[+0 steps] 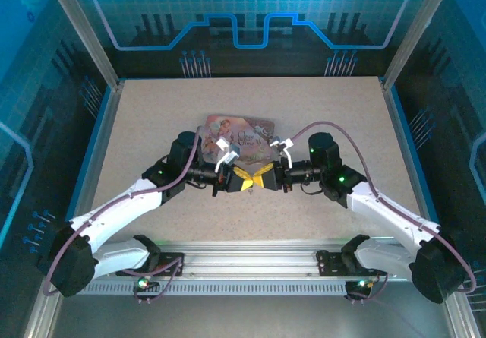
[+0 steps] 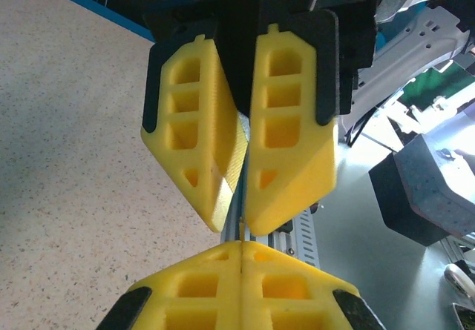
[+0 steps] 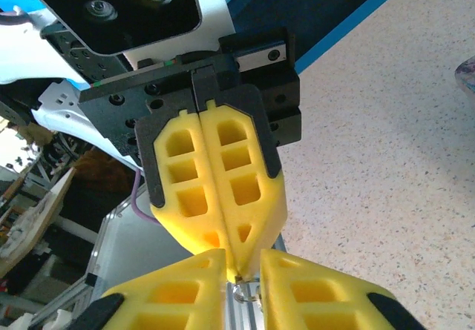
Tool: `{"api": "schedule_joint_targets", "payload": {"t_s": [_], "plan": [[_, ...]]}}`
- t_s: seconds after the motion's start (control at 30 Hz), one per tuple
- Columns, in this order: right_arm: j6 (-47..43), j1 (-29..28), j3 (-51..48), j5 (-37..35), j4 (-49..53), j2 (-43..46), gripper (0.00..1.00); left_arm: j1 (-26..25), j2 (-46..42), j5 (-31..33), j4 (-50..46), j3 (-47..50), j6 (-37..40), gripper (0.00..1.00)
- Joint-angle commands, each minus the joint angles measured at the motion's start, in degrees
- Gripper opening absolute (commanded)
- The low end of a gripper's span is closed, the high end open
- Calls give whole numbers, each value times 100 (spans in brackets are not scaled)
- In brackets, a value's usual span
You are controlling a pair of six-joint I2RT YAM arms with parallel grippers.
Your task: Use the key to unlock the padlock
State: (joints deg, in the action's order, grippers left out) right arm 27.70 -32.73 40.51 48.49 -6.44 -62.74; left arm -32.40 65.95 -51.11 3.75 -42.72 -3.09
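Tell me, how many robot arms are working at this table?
2. The left arm reaches in from the near-left corner, the right arm from the near-right; their yellow jaws meet tip to tip in front of a pink tin.

Both arms reach inward and low, elbows out, so that the grippers meet tip to tip, the left gripper [image 1: 248, 181] with its fingers pressed flat together and the right gripper [image 1: 260, 178] with its fingers narrowly parted, still closing.
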Motion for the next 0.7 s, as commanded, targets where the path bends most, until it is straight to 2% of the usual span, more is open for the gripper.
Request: {"api": "schedule_joint_targets", "payload": {"t_s": [0.0, 0.07, 0.13, 0.27, 0.37, 0.43, 0.5, 0.67], "plan": [[-90, -64, 185, 103, 7, -26, 12, 53, 7, -246, 89, -199, -75, 0], [-83, -66, 214, 140, 5, -53, 6, 53, -6, -246, 99, -192, -91, 0], [-64, -83, 220, 158, 0, -72, 4, 63, -11, -250, 121, -192, -119, 0], [-89, -121, 223, 160, 26, -97, 14, 76, 10, -276, 126, -208, -156, 0], [-125, -173, 220, 169, 37, -137, 16, 90, 38, -311, 150, -211, -190, 0], [-158, -203, 220, 185, 37, -171, 10, 94, 62, -337, 201, -215, -247, 0], [-184, -230, 234, 166, 37, -210, 0, 95, 94, -368, 247, -214, -283, 0], [-147, -233, 188, -253, -25, -171, 0, 109, 68, -212, 326, -162, -315, 0]]}}
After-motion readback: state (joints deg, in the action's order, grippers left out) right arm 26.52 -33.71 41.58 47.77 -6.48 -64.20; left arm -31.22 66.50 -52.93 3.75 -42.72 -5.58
